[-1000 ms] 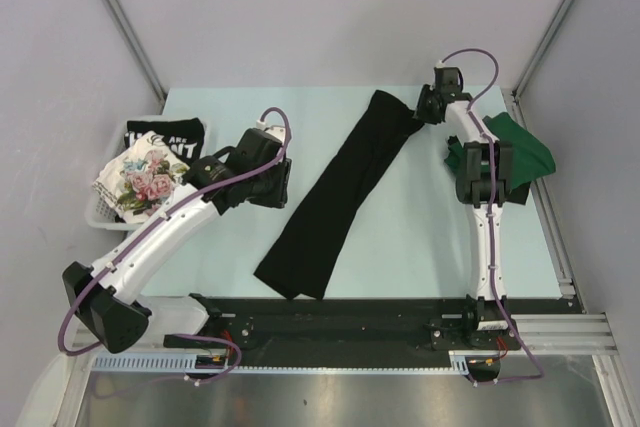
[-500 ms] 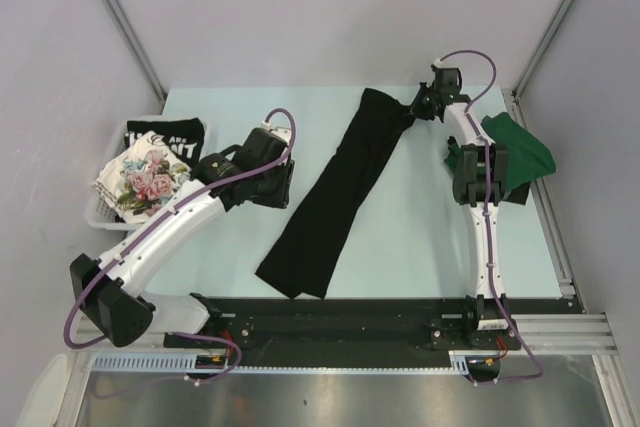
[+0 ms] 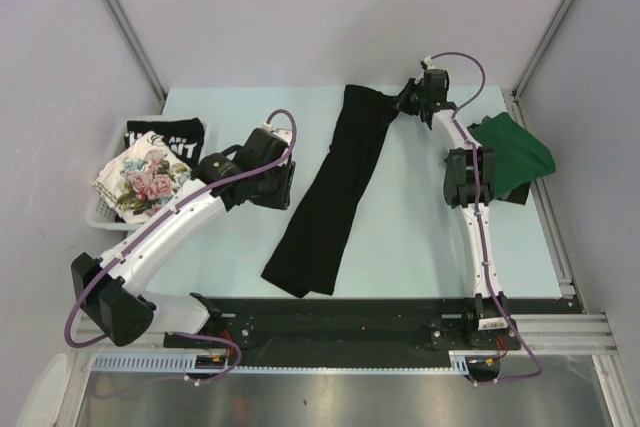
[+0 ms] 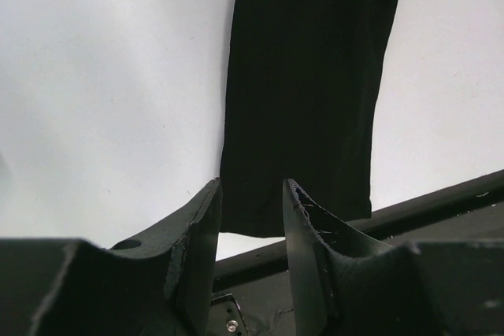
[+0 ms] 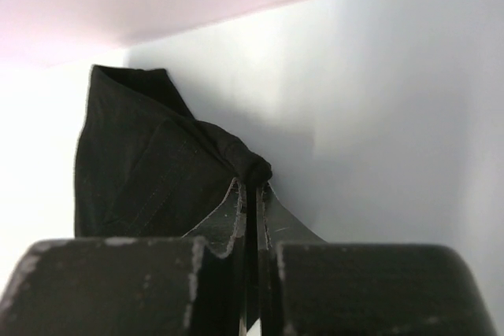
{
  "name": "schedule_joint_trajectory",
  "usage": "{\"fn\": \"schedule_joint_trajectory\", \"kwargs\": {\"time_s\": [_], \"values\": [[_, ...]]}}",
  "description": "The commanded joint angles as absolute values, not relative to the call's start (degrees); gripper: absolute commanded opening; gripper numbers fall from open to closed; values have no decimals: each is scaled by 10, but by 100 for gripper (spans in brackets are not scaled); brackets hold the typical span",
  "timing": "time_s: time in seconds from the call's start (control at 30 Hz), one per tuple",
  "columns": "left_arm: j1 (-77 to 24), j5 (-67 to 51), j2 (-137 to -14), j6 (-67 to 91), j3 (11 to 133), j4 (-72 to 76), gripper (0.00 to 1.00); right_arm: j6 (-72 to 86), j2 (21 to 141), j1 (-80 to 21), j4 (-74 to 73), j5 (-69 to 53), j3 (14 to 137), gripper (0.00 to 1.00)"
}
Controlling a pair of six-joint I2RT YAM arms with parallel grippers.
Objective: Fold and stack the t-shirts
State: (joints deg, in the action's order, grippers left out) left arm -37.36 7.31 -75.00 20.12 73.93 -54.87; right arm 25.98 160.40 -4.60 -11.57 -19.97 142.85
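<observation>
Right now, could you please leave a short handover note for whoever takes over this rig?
Right gripper: shut on the far corner of the plain black shirt.
Left gripper: open, empty, hovering near that shirt.
Done: black shirt lies as a long narrow strip mid-table.
To do: fold it shorter; dark green shirt lies crumpled at the right edge; lettered shirt and floral shirt sit in the basket. No stack yet.

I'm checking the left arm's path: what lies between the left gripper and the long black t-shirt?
Nothing: only a bare strip of table separates the left gripper from the black t-shirt, clearest in the top view.
</observation>
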Motion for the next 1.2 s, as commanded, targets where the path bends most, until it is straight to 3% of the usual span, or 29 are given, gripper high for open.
{"fn": "schedule_joint_trajectory", "kwargs": {"time_s": [0.0,0.33,0.53,0.6,0.73,1.03,1.1,1.17], "values": [[-375,61,-746,210,734,-549,42,307,1614,-47,12,-191,1457,0],[-376,37,-740,219,704,-522,42,367,1640,-49,76,-175,1466,2],[-376,19,-730,214,682,-506,42,387,1609,-31,93,-182,1417,49],[-376,14,-722,213,665,-497,42,395,1596,-23,98,-190,1402,53],[-376,5,-702,218,622,-476,42,403,1548,-8,103,-214,1353,55],[-376,-16,-706,234,534,-441,42,328,1306,-4,38,-247,1185,52],[-375,-11,-715,239,527,-438,38,309,1249,-4,18,-250,1164,50],[-376,-11,-729,238,519,-426,23,293,1210,-4,-19,-257,1154,49]]}}
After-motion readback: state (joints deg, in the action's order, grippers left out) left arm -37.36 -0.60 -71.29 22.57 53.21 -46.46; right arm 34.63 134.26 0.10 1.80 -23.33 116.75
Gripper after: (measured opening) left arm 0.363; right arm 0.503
